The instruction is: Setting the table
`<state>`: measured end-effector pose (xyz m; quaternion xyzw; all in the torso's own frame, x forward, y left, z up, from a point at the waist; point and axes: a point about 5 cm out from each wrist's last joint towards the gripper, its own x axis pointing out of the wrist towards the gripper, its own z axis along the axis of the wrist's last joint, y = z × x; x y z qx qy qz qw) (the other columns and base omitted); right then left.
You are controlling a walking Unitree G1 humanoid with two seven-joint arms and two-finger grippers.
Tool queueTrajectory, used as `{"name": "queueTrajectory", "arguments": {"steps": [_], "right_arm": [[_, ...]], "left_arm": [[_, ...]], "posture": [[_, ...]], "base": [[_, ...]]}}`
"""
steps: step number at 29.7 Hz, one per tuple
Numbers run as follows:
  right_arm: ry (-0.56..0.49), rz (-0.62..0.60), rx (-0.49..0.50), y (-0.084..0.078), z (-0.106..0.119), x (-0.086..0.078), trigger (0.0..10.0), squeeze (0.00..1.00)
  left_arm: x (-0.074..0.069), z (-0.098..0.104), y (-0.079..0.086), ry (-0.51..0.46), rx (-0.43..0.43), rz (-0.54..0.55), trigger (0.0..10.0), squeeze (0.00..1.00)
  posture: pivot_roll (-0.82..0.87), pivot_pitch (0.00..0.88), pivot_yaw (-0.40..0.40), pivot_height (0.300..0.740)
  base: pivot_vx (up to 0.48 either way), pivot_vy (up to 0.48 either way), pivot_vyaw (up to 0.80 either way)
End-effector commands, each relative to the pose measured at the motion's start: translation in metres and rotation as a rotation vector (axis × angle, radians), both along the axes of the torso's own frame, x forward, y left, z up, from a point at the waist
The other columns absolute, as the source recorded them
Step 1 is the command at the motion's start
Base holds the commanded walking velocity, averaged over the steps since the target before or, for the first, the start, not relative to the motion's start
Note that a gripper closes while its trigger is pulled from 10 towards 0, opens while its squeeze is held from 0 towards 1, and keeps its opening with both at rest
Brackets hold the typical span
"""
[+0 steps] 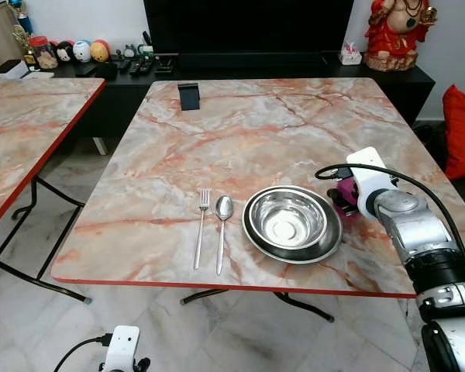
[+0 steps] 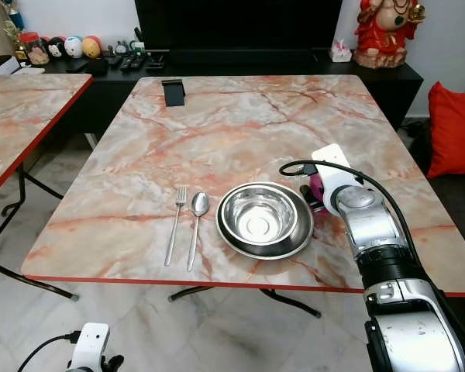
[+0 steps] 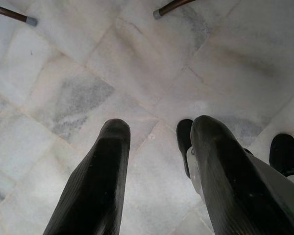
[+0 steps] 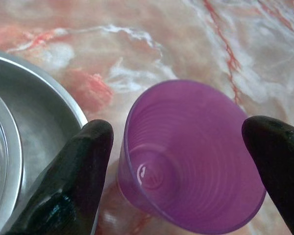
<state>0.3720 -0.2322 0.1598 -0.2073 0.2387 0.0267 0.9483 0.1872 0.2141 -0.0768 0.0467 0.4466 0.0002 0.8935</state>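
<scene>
A fork (image 1: 202, 225) and a spoon (image 1: 223, 221) lie side by side on the marble table (image 1: 240, 132), left of a steel bowl (image 1: 288, 217) that sits in a steel plate (image 1: 294, 254). Just right of the plate a purple plastic cup (image 4: 186, 156) stands upright; it also peeks out beside my right wrist (image 1: 345, 192). My right gripper (image 4: 179, 132) is open, with one black finger (image 4: 78, 166) on each side of the cup. My left gripper (image 3: 157, 161) hangs low over the floor, open and holding nothing.
A small black stand (image 1: 188, 95) sits at the table's far edge. A second marble table (image 1: 23, 132) stands to the left across a floor gap. A dark console (image 1: 294, 66) with a red statue (image 1: 399, 31) runs behind. A red cushion (image 1: 463, 132) lies at the right.
</scene>
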Motion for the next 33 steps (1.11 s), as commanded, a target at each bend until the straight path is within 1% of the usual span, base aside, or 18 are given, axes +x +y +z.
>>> {"name": "queueTrajectory", "arguments": {"steps": [1, 2, 3, 12, 17, 20, 22, 25, 26, 27, 28, 29, 30, 32, 33], "right_arm": [[-0.033, -0.002, 0.014, 0.001, 0.009, 0.004, 10.0, 0.25], [-0.033, -0.002, 0.014, 0.001, 0.009, 0.004, 10.0, 0.25], [-0.037, -0.001, 0.013, 0.001, 0.011, 0.004, 10.0, 0.0], [-0.055, 0.006, 0.035, 0.004, 0.016, 0.006, 10.0, 0.0], [-0.112, -0.006, 0.018, 0.001, 0.031, 0.008, 10.0, 0.0], [-0.183, -0.032, 0.031, -0.001, 0.042, 0.008, 10.0, 0.0], [-0.242, -0.026, 0.039, -0.001, 0.048, 0.004, 10.0, 0.0], [-0.342, -0.041, 0.087, -0.003, 0.055, -0.007, 10.0, 0.0], [-0.342, -0.041, 0.087, -0.003, 0.055, -0.007, 10.0, 0.0], [-0.433, -0.077, 0.134, -0.007, 0.061, -0.014, 10.0, 0.0], [-0.433, -0.077, 0.134, -0.007, 0.061, -0.014, 10.0, 0.0], [-0.516, -0.1, 0.177, -0.008, 0.064, -0.019, 10.0, 0.0], [-0.542, -0.104, 0.19, -0.008, 0.065, -0.021, 10.0, 0.0], [-0.607, -0.079, 0.189, -0.002, 0.064, -0.027, 10.0, 0.0], [-0.621, -0.072, 0.187, 0.0, 0.064, -0.029, 10.0, 0.0]], "left_arm": [[-0.007, -0.003, 0.002, 0.034, 0.009, 0.001, 10.0, 0.0], [-0.007, -0.003, 0.002, 0.034, 0.009, 0.001, 10.0, 0.0], [-0.007, -0.003, 0.002, 0.034, 0.009, 0.001, 10.0, 0.0], [-0.006, -0.003, 0.001, 0.034, 0.006, 0.002, 10.0, 0.0], [-0.006, -0.003, 0.001, 0.034, 0.006, 0.002, 10.0, 0.0], [-0.006, -0.003, 0.001, 0.033, 0.005, 0.001, 10.0, 0.0], [-0.006, -0.003, 0.001, 0.033, 0.005, 0.001, 10.0, 0.0], [-0.006, -0.003, 0.001, 0.033, 0.006, 0.001, 10.0, 0.0], [-0.006, -0.003, 0.001, 0.033, 0.006, 0.001, 10.0, 0.0], [-0.006, -0.003, 0.002, 0.033, 0.006, -0.001, 10.0, 0.0], [-0.006, -0.003, 0.002, 0.033, 0.006, -0.001, 10.0, 0.0], [-0.006, -0.003, 0.002, 0.031, 0.006, -0.003, 10.0, 0.0], [-0.006, -0.003, 0.002, 0.029, 0.005, -0.004, 10.0, 0.0], [-0.005, -0.003, 0.002, 0.024, 0.006, -0.003, 10.0, 0.0], [-0.005, -0.002, 0.002, 0.023, 0.006, -0.002, 10.0, 0.0]], "posture": [[-0.07, 0.0, 0.027, 0.74], [-0.07, 0.0, 0.027, 0.74], [-0.07, 0.0, 0.027, 0.74], [-0.07, 0.0, 0.027, 0.74], [-0.07, 0.0, 0.028, 0.74], [-0.07, 0.0, 0.025, 0.74], [-0.07, 0.0, 0.024, 0.74], [-0.08, 0.0, 0.032, 0.74], [-0.08, 0.0, 0.032, 0.74], [-0.08, 0.0, 0.037, 0.74], [-0.08, 0.0, 0.037, 0.74], [-0.08, 0.0, 0.039, 0.74], [-0.08, 0.0, 0.039, 0.74], [-0.08, 0.0, 0.04, 0.74], [-0.08, 0.0, 0.04, 0.74]], "base": [[0.0, 0.0, 0.0], [0.0, 0.0, 0.0], [0.0, 0.0, 0.0], [0.0, 0.0, 0.0], [0.0, 0.0, 0.0], [0.0, 0.0, 0.0], [0.0, 0.0, 0.0], [0.0, 0.0, 0.0], [0.0, 0.0, 0.0], [0.0, 0.0, 0.0], [0.0, 0.0, 0.0], [0.0, 0.0, 0.0], [0.0, 0.0, 0.0], [0.0, 0.0, 0.0], [0.0, 0.0, 0.0]]}}
